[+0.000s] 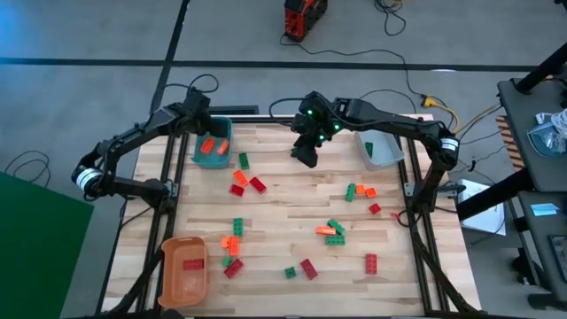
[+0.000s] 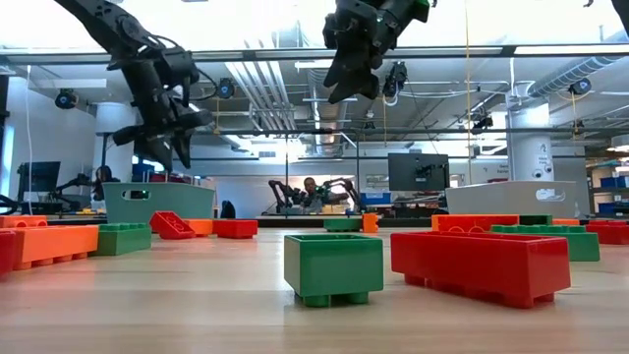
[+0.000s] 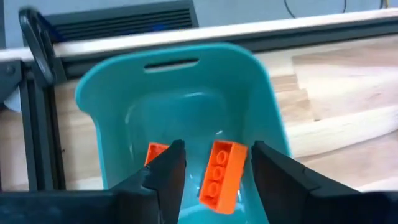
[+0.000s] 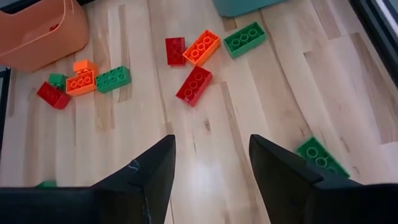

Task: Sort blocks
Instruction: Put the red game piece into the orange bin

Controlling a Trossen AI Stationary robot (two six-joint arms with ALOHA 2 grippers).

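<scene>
Left gripper point(image 1: 202, 124) is held over the teal bin point(image 1: 222, 160), right gripper point(image 1: 306, 152) above the table's point(image 1: 283, 221) middle back.

Only the left wrist view shows spread fingers point(image 3: 168, 171) framing an orange brick point(image 3: 221, 176) inside the teal bin; the right wrist view shows spread, empty fingers point(image 4: 149, 171) over bare wood. Red bricks are seen in the orange bin point(image 1: 168, 275) at 7 o'clock, green ones in the grey bin point(image 1: 390, 158) at 1 o'clock. Loose blocks point(image 1: 337, 232) are scattered between.

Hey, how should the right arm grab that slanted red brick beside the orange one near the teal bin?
Take the red studded plastic brick across its two long smooth sides, coming straight down. It lies flat, studs down, with bare wood along both long sides, so turn the fingers to match its slant.
</scene>
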